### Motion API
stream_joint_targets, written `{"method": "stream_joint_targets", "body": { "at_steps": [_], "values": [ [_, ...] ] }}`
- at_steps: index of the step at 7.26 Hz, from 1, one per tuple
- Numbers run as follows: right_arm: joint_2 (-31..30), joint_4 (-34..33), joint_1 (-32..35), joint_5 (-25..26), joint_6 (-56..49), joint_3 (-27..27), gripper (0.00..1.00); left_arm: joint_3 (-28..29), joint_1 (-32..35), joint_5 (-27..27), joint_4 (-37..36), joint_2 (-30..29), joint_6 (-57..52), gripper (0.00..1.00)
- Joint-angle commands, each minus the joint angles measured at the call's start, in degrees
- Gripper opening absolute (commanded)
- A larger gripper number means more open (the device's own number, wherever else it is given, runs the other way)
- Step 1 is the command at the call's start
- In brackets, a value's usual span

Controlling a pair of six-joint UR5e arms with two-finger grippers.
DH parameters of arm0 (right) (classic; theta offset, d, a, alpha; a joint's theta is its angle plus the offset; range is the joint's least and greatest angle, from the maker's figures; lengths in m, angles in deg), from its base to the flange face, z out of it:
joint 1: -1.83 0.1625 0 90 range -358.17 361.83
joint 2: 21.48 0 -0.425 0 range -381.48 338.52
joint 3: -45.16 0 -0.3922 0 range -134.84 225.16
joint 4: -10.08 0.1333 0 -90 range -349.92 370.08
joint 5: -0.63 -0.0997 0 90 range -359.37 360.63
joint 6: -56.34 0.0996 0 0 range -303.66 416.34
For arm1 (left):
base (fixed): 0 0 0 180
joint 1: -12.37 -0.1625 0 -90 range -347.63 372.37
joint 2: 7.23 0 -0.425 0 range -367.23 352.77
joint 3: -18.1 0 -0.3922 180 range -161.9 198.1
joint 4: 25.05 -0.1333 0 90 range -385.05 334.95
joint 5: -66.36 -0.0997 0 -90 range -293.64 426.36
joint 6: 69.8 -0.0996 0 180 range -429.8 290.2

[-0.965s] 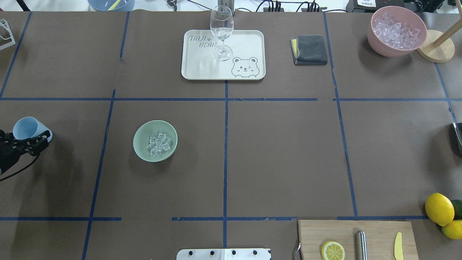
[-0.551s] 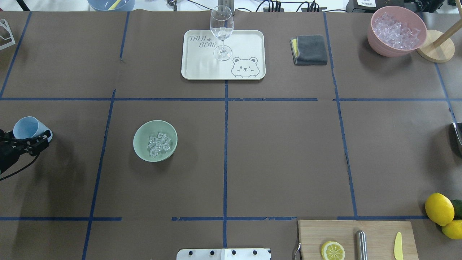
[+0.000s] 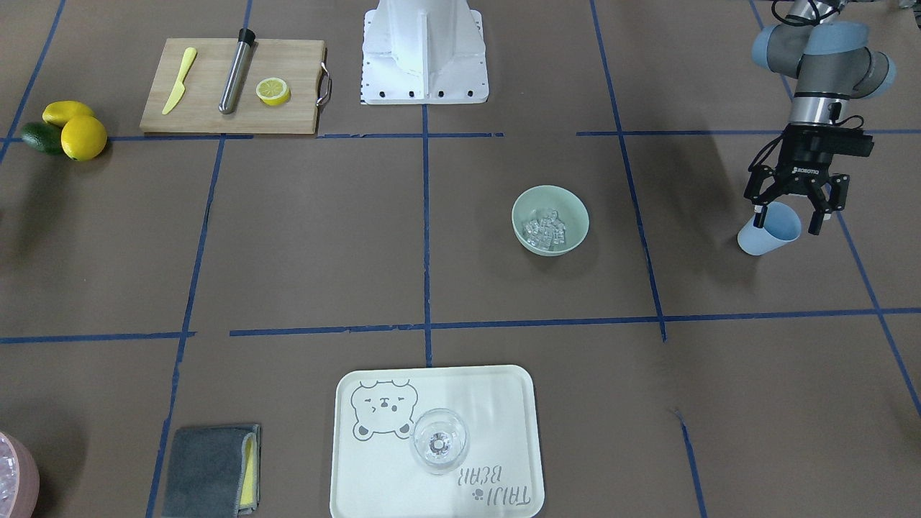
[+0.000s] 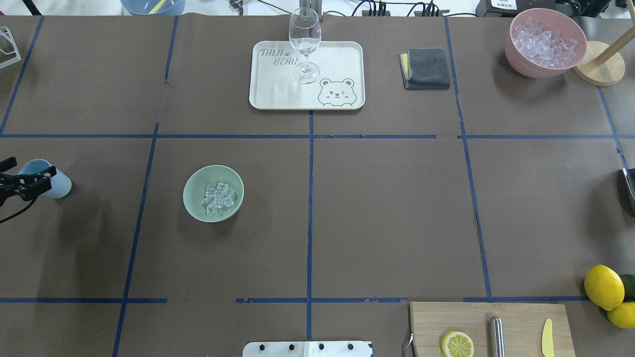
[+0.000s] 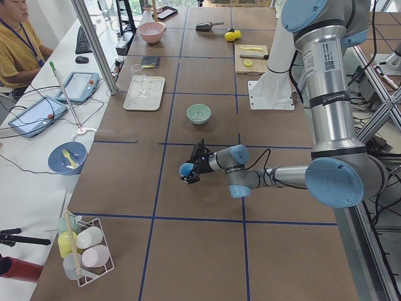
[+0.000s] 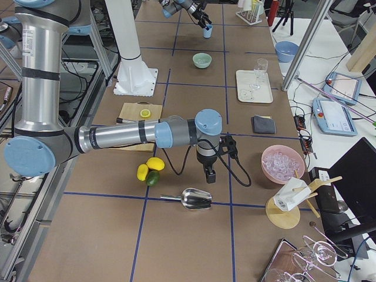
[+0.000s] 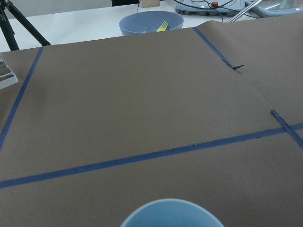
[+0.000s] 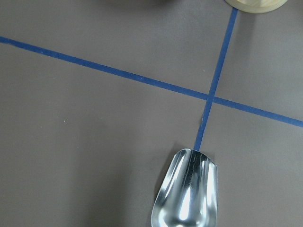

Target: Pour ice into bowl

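The pale mint-green bowl stands left of the table's middle with a small heap of clear ice cubes in it. It also shows in the front view with the ice. My left gripper is open, its fingers spread on either side of the rim of a light blue cup that stands on the table. In the overhead view the left gripper is at the left edge by the cup. My right gripper shows only in the right side view; it is open.
A pink bowl of ice is at the far right. A tray holds a clear glass. There is also a grey cloth, a cutting board, lemons and a metal scoop below the right wrist.
My left gripper has drawn back toward the overhead view's left edge. The blue cup stays on the table. Bowl and ice have not moved.
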Motion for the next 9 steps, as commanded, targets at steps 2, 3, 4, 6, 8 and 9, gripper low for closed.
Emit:
{"method": "stream_joint_targets", "body": {
  "at_steps": [2, 3, 4, 6, 8, 9],
  "values": [
    [0.05, -0.08, 0.00, -0.09, 0.36, 0.82, 1.00, -3.21, 17.70, 17.35, -4.27, -1.02, -14.25, 1.00],
    [0.05, 0.01, 0.00, -0.09, 0.45, 1.00, 1.00, -5.66, 24.38, 25.08, -9.87, -1.55, -19.96, 1.00],
    [0.39, -0.08, 0.00, -0.18, 1.06, 1.61, 1.00, -7.59, 30.45, 30.55, -16.88, -3.38, -28.37, 1.00],
    [1.01, -0.08, -0.09, -0.53, 4.04, 3.98, 1.00, -10.06, 41.53, 37.77, -34.60, -7.67, -46.29, 1.00],
    [2.32, -0.08, -1.40, -5.61, 7.91, 6.52, 1.00, -9.73, 48.34, 41.68, -49.14, -8.67, -48.76, 1.00],
    [2.51, -0.08, -3.41, -5.63, 10.27, 8.63, 1.00, -9.11, 48.96, 41.59, -57.91, -9.11, -48.76, 1.00]
  ]
}}
